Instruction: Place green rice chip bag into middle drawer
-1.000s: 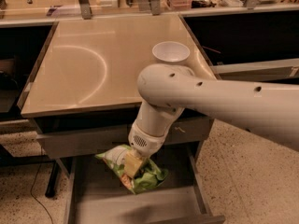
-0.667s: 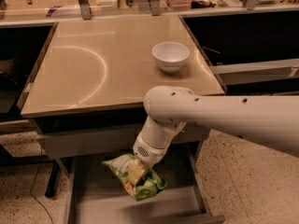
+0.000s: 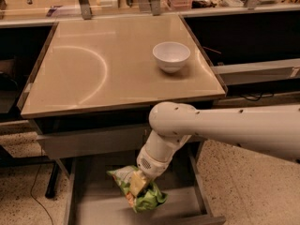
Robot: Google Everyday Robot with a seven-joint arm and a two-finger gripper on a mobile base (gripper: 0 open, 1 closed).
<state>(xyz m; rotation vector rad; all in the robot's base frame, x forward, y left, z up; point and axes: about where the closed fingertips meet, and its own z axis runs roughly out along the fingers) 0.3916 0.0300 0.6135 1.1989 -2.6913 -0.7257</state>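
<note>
The gripper (image 3: pixel 137 185) hangs at the end of the arm (image 3: pixel 225 128), below the table edge and over the open drawer. Its fingers are closed on the green rice chip bag (image 3: pixel 151 199), pinching it approx. in the middle. The bag hangs crumpled around them, w/ the pale label side to the upper left and the green part down and to the right.

The bag is over the middle drawer (image 3: pixel 98 205), a bit right of its centre. I cannot tell if its lowest corner touches the grey floor or is just above it. I judge the step in hand is the lowering and the release, so the task is near its end.

To do it well: go straight down, no side motion, until the bag rests on the floor, and only then open the fingers. The foil is light and springy, so if released from high it can bounce or slide toward the right wall. Better to release low and near the centre. After opening, lift the wrist vertically, because the closed drawer front (image 3: pixel 89 142) and the table (image 3: pixel 93 64) edge are just above and behind the wrist, and the elbow is close to them.

The white bowl (image 3: pixel 171 55) stands on the table top, well apart from this work, so no risk there.
</note>
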